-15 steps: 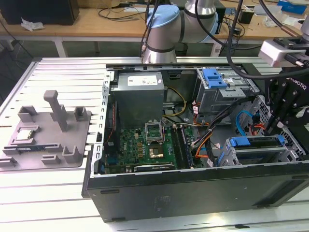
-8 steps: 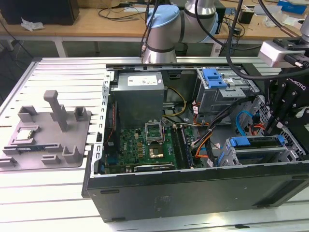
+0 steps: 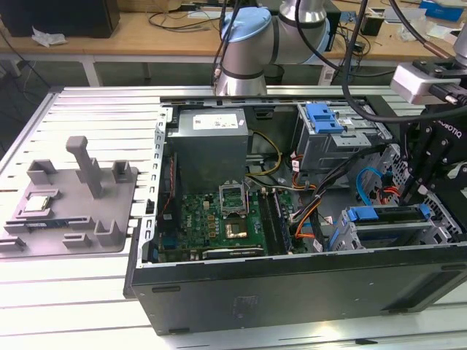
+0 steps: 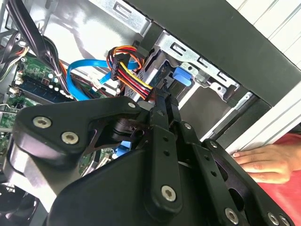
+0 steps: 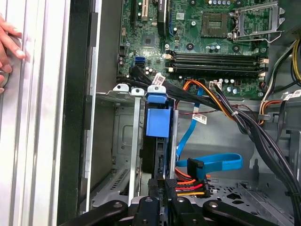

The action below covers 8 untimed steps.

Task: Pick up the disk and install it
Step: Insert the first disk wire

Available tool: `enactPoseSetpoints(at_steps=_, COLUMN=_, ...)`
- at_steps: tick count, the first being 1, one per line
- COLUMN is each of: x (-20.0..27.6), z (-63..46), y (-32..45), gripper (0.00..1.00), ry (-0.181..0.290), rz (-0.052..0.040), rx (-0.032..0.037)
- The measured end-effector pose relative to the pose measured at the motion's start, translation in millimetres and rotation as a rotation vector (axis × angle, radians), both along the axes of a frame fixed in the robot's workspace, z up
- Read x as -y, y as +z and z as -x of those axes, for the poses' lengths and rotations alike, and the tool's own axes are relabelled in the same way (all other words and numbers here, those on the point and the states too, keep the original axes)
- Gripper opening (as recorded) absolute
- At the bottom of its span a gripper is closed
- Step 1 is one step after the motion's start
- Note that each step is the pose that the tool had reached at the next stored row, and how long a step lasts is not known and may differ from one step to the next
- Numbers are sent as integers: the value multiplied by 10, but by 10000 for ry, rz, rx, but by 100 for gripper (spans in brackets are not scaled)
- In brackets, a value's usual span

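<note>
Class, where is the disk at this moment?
At the exterior view's right, the disk sits in the grey drive cage, beside the orange cables.

- The disk (image 3: 387, 214) stands on edge in a grey metal drive cage (image 3: 341, 235) at the near corner of the open computer case, on the exterior view's right.
- A blue plastic carrier frame runs along its upper edge; the cage hides most of its face.
- In the first wrist view the disk (image 5: 157, 123) shows edge-on, slotted between the cage's rails.
</note>
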State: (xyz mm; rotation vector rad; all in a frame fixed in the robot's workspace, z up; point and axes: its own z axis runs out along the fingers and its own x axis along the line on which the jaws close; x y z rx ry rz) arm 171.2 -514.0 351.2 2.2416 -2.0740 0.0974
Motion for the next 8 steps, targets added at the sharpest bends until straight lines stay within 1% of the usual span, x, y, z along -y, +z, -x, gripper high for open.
enactPoseSetpoints(at_steps=8, x=0, z=0, y=-19, gripper=16, ry=0, rz=-1, rx=0)
